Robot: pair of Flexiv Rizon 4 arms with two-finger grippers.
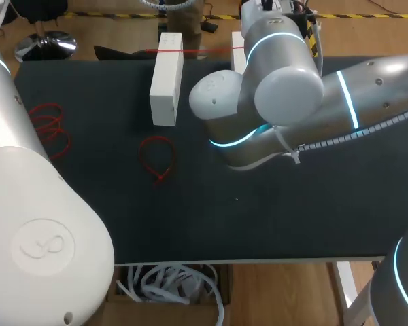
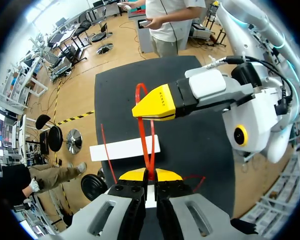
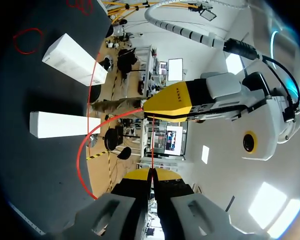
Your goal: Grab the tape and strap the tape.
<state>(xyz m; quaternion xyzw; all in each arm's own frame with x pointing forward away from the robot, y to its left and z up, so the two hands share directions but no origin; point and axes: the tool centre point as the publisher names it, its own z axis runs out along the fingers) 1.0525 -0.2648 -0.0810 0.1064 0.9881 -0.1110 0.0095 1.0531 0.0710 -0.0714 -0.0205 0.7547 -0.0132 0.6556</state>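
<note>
The tape is a thin red strap (image 2: 151, 145). In the left wrist view my left gripper (image 2: 150, 174) is shut on one end of it, above a white box (image 2: 121, 148). The strap rises from there in a narrow loop to my right gripper (image 2: 136, 111), just ahead. In the right wrist view my right gripper (image 3: 151, 174) is shut on the red strap (image 3: 80, 157), which arcs out sideways and back to my left gripper (image 3: 146, 107). In the head view another strap (image 1: 197, 50) shows as a red line across the far end of the white box (image 1: 166, 78); both grippers are hidden behind my right arm (image 1: 279, 81).
A second white box (image 1: 237, 53) lies partly behind my right arm. A loose red strap loop (image 1: 156, 157) lies mid-table, and several more red loops (image 1: 49, 125) lie at the left. The black mat (image 1: 258, 217) covers the table up to its front edge.
</note>
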